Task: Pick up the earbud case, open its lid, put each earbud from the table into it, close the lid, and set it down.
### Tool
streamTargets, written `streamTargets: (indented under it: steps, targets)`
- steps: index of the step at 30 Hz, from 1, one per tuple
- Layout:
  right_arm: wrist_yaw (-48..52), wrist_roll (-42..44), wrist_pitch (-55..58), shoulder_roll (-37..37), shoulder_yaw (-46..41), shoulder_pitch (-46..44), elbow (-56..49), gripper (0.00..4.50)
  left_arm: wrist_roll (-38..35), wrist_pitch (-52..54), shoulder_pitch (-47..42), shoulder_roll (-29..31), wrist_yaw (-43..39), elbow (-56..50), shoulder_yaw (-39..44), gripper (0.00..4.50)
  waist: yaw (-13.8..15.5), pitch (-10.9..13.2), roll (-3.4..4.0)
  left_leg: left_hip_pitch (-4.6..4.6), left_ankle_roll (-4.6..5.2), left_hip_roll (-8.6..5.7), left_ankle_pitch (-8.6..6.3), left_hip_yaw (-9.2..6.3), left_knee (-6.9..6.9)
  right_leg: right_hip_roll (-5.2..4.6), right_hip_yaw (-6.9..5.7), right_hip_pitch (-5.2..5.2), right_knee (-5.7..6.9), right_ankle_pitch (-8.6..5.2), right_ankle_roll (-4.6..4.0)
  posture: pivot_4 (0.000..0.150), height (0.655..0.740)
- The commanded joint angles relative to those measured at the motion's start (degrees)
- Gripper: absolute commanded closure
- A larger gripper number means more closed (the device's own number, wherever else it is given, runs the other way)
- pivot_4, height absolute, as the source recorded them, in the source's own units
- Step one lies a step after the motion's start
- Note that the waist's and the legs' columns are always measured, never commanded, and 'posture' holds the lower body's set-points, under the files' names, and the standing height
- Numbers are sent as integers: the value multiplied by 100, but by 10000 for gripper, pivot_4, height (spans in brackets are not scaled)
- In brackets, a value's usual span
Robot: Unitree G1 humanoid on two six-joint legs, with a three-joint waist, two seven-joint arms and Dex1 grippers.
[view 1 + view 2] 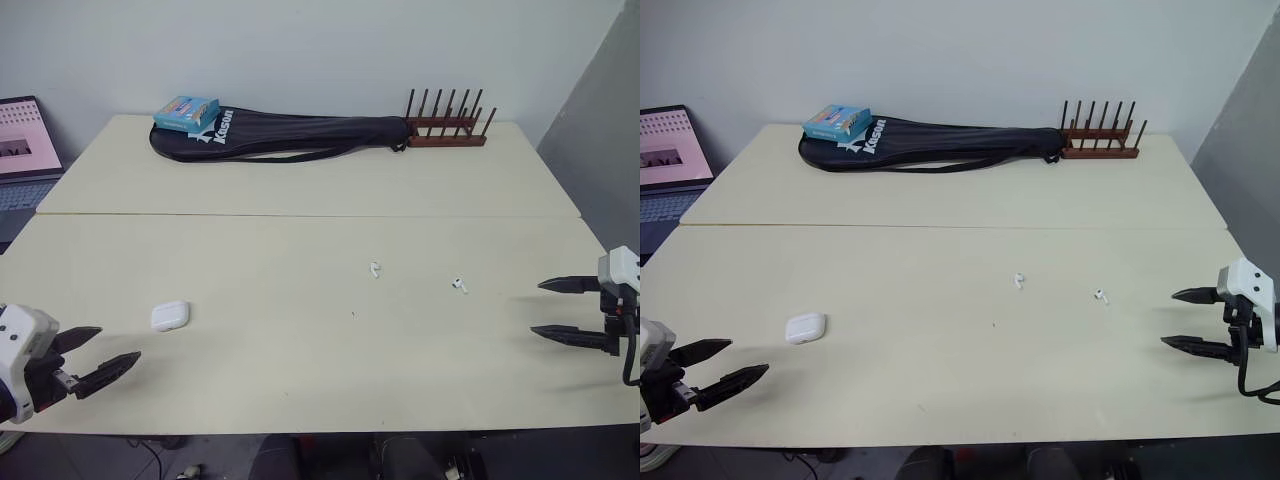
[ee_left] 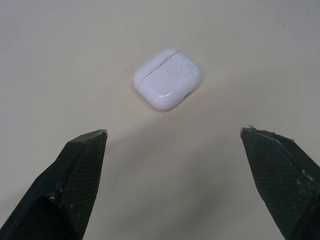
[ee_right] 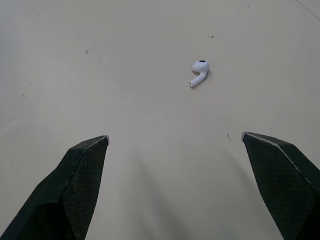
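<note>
Nothing ticked off yet, and everything on this job is ahead of me. The earbud case (image 1: 170, 316) lies flat on the bench (image 1: 300, 380), toward the front left corner, lid shut, with the seam showing as a thin closed line in my left wrist view. My left gripper (image 1: 119, 343) hovers near the front edge just short of the case, fingers spread wide and holding nothing, and the case sits squarely ahead of the gap between them. That looks like the lineup for the first pick.

Over on the right, my right gripper (image 1: 537, 308) is released too, empty, hanging by the right edge of the bench. The nearer earbud (image 1: 459, 285) lies on the bare surface in front of it, well apart from the fingers. The second earbud (image 1: 375, 269) rests close to the middle of the bench, between the case and the first one.

So what's left: grab the case, open the lid, seat both earbuds, shut the lid, set it down.
</note>
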Motion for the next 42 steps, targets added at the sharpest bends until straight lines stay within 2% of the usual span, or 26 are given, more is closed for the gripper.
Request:
streamTargets:
  steps: [1, 34, 42]
  targets:
    - [-26, 39, -26, -36, -121, -89, -14, 302, -5, -49, -30, 31, -29, 14, 37, 0, 0, 0, 0, 0, 0, 0, 0, 0, 0, 0, 0, 0, 0, 0, 0, 1500, 6871]
    - [-242, 193, 175, 91, -155, -338, -56, 302, 57, -69, -140, 77, -39, 84, -118, 0, 0, 0, 1, 0, 0, 0, 0, -1, 1, 0, -1, 1, 1, 3, -4, 1500, 6871]
    - [-247, 177, 159, 109, -125, -374, -52, 302, -174, -112, -236, -19, -130, 106, 52, 0, 0, 0, 1, 0, 0, -1, 0, 0, 1, 0, 0, 2, 1, 3, -4, 1500, 6871]
